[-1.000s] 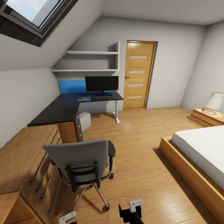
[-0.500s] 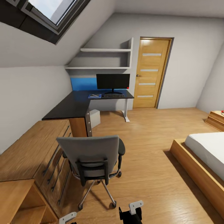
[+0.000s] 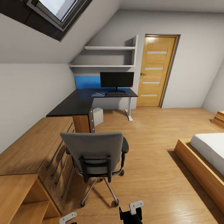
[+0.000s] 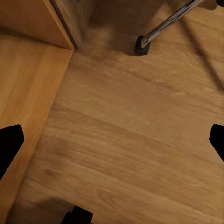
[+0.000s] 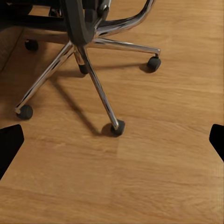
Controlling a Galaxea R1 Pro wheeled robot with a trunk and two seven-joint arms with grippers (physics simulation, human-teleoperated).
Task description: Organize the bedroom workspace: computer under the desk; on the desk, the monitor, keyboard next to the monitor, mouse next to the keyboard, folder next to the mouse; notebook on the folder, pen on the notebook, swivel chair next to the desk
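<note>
Standing at the worktop's (image 3: 73, 105) far edge, the monitor (image 3: 117, 80) has the keyboard (image 3: 116, 93) and blue folder (image 3: 98, 94) before it. Both hands (image 4: 112, 140) (image 5: 112, 140) hang spread wide above the floor (image 3: 149, 155), behind the swivel chair (image 3: 93, 151).

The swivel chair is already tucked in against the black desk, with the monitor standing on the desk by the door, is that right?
Not quite. In the head view the swivel chair stands out on the floor beside the wooden chest of drawers, well short of the desk. The monitor does stand on the desk near the door.
</note>
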